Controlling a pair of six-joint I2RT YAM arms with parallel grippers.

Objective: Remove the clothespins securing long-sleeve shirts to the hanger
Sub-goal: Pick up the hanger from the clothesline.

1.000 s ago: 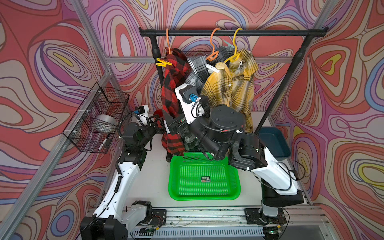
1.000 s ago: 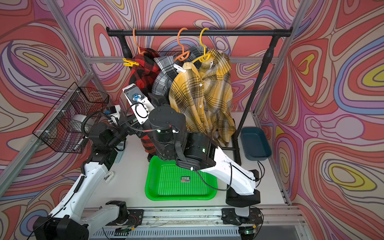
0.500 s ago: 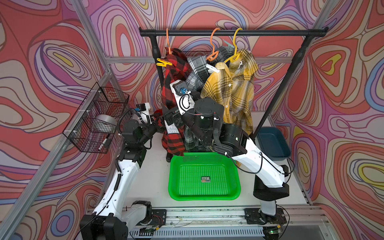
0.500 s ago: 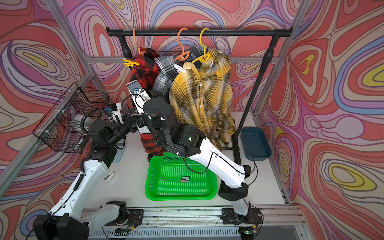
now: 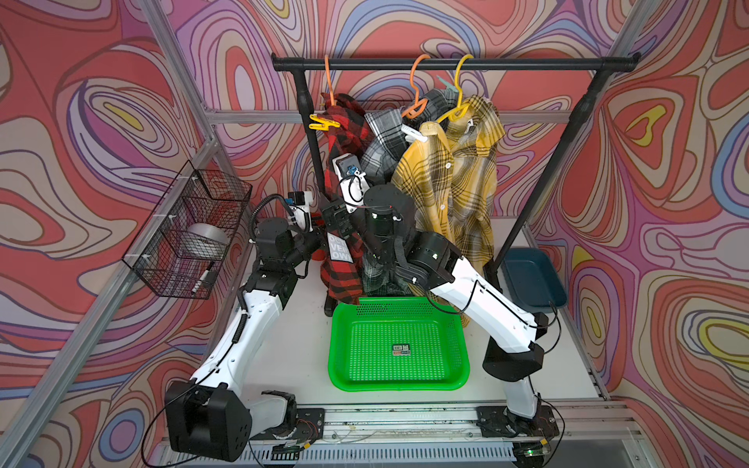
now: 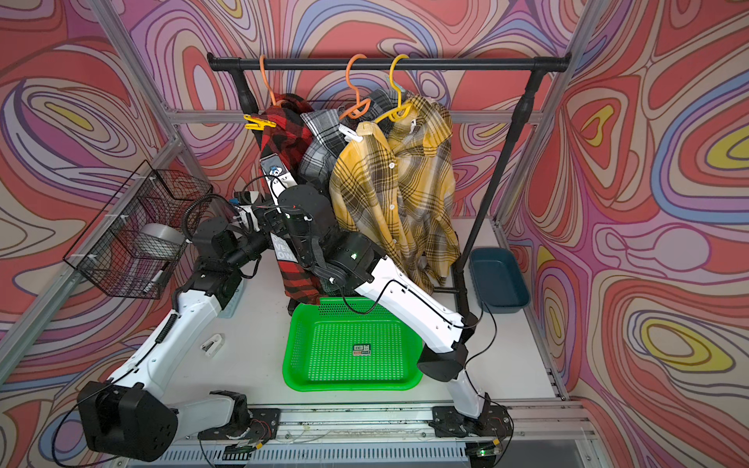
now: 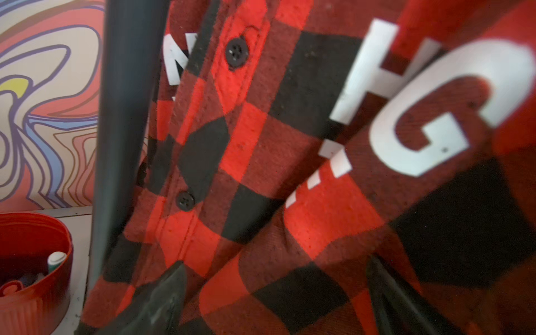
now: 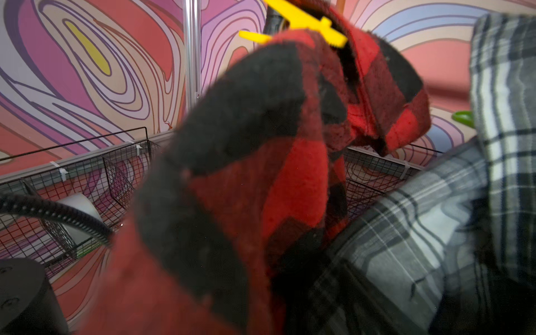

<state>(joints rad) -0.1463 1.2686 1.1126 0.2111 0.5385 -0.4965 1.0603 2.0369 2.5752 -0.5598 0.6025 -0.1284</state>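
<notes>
three long-sleeve shirts point(image 5: 377, 137) bunched on the black rail point(image 5: 446, 63) at upper centre in both top views: red-and-black shirt point(image 5: 348, 121) leftmost, grey plaid shirt point(image 5: 387, 121) in the middle, yellow plaid shirt point(image 5: 450, 178) to the right. yellow clothespin point(image 5: 323, 121) clipped at the left shoulder of the red-and-black shirt, beside the orange hanger point(image 5: 329, 81); white clothespin point(image 5: 413, 133) between grey and yellow cloth, just below a second orange hanger point(image 5: 417, 107). left gripper point(image 7: 275, 264) spread wide in the left wrist view, both fingers point(image 7: 165, 293) at the lower edge of the frame against red check, nothing pinched. right gripper point(image 5: 339, 159) up against the red-and-black shirt, below the yellow clothespin; fingers hidden under cloth in the right wrist view, jaws set wide apart. green tray point(image 5: 397, 344) on the tabletop point(image 5: 292, 348) at lower centre, wire basket point(image 5: 190, 227) at far left
</notes>
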